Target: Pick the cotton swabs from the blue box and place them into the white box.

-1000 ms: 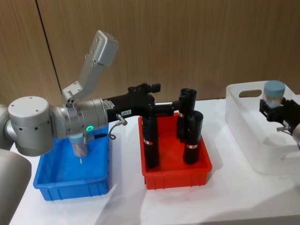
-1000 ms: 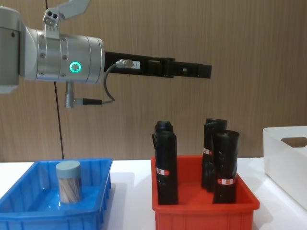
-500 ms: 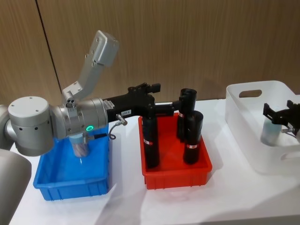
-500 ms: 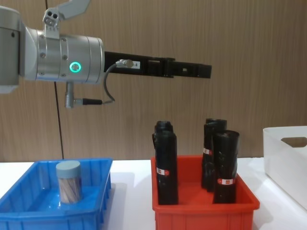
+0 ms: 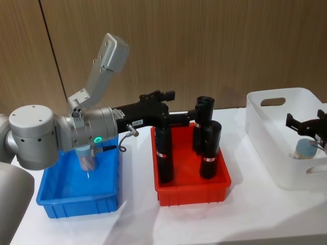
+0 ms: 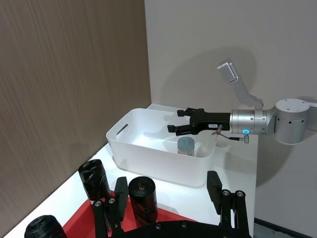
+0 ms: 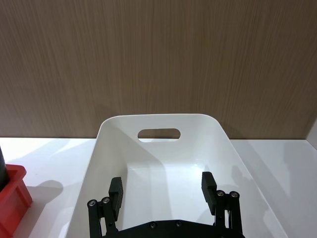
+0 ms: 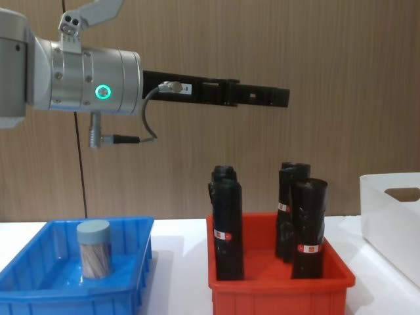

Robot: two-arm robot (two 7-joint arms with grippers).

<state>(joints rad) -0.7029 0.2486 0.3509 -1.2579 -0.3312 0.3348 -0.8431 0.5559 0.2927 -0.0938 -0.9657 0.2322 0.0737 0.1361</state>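
Swab jar, a small clear plastic cylinder with a flat grey-blue lid, packed with pale sticks (image 6: 186, 146): stands upright on the floor of the white rectangular plastic bin with the oblong handle slot (image 5: 263, 132). Long axis vertical, lid up.

My right arm reaches in level over that bin, forearm horizontal. My right fingers (image 5: 306, 124) hang above the jar, spread wide, holding nothing. The jar sits beneath the gap between them and looks clear of both.

Second swab jar, same make (image 8: 94, 249): upright, lid up, in the shallow bright blue plastic bin (image 8: 39, 298).

Layout on the white bench (image 5: 255, 214), from my head: blue bin at 9 o'clock of the red plastic bin (image 8: 275, 298), white bin at 3 o'clock of it.

My left arm stretches out level, high over the red bin and the tall black wrapped rolls with red labels (image 8: 226, 223) standing in it. My left fingers (image 8: 281, 97) are parted and empty.
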